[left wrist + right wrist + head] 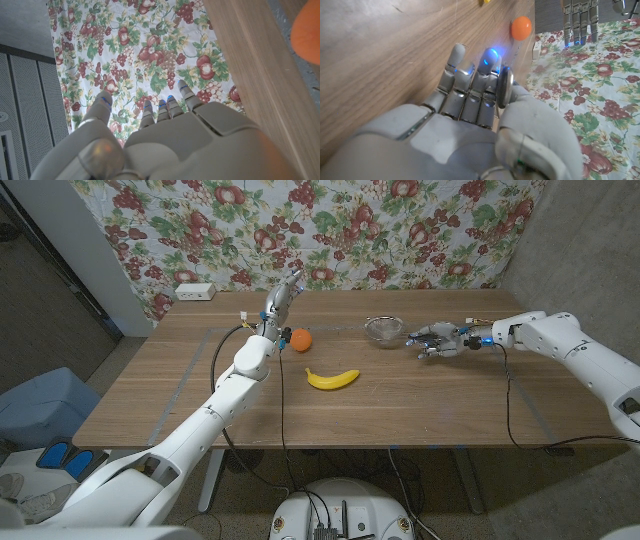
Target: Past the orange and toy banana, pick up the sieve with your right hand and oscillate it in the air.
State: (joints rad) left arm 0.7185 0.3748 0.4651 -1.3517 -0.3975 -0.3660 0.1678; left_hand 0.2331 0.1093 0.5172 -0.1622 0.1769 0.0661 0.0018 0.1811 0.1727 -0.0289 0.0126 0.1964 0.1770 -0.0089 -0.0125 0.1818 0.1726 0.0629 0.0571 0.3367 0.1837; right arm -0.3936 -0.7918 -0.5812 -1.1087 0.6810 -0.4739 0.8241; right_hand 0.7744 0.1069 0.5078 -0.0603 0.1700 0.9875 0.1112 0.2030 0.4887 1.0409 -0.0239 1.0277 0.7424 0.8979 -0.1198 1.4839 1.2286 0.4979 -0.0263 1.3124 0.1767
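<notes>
Sieve [384,330] is held above the counter [450,405], beyond the toy banana [332,378] and to the side of the orange [300,339]. Your right hand [436,340] is just beside the sieve, fingers [470,82] curled around its handle; oscillation remains. Left hand [280,302] raised near the orange, fingers apart, holding nothing.

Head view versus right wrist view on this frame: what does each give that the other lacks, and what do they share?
Head view: the sieve bowl in the air above the table, with the right hand at its handle side. Right wrist view: a metal piece between that hand's thumb and fingers, likely the handle; the grip is unclear. Shared: the orange and the raised left hand.
</notes>
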